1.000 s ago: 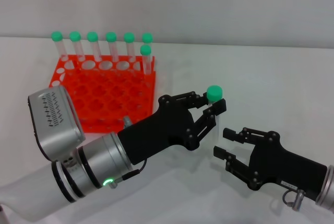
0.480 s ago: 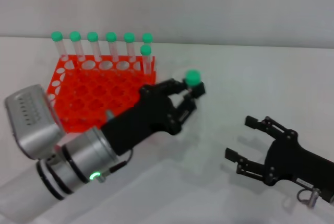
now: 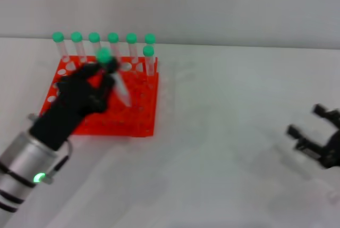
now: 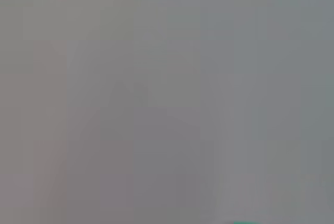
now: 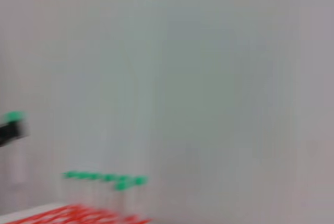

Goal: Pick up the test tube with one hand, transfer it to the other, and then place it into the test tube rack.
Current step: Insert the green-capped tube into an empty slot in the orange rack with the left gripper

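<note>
My left gripper [image 3: 105, 69] is shut on the test tube [image 3: 121, 91], gripping it just under its green cap. It holds the tube tilted above the back part of the orange-red test tube rack [image 3: 144, 123], tip pointing down towards the rack's middle. My right gripper [image 3: 305, 121] is open and empty at the far right edge of the table. The right wrist view shows the rack [image 5: 78, 216] low down, and the held tube's green cap [image 5: 13, 116] at the edge. The left wrist view shows only grey blur.
Several identical green-capped tubes [image 3: 112, 38] stand along the rack's back row, with one more [image 3: 148, 51] in front of them at the right corner. They also show in the right wrist view [image 5: 104, 177]. White table [image 3: 228, 111] lies between the rack and my right gripper.
My left gripper has carried the tube from the table's middle leftward and back to over the rack. My right gripper has drawn away to the far right, open and empty.
</note>
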Available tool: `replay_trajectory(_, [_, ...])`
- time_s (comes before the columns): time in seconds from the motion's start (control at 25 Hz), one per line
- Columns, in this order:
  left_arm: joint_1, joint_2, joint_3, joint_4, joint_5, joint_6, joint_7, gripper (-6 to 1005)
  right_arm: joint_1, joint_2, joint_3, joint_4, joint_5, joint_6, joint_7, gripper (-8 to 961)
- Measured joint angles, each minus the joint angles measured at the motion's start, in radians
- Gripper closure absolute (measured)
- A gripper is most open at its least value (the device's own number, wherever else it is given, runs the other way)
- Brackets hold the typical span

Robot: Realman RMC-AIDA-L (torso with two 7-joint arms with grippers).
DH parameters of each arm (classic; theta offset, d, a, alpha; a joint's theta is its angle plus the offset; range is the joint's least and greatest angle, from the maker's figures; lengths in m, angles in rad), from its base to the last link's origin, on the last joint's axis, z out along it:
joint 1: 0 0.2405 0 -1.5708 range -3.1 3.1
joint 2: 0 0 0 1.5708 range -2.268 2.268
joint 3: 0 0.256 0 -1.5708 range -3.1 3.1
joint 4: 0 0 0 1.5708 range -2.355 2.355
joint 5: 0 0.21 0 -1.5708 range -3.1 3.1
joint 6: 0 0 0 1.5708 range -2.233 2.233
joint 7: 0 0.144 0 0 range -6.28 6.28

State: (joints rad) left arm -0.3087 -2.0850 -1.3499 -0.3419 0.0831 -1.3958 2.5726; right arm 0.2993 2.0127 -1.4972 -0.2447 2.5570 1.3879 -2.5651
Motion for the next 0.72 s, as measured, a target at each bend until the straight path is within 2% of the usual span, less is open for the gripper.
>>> replay_trajectory(0.24, [0.001,0.000,-0.037,0.058,-0.123,-0.005,-0.001,786,-0.009,0.000,0.275,0.097,0.000,0.075,-0.004,97])
replay_trajectory(0.4, [-0.030,0.005,-0.038,0.064,-0.170,0.018,0.032,786,-0.009,0.001,0.391,0.114,0.000,0.093,-0.004,99])
replay_trajectory(0.72, [-0.162,0.005,-0.051,0.065,-0.193,0.199,0.084,786,0.002,0.002,0.400,0.115,-0.001,0.095,-0.005,100])
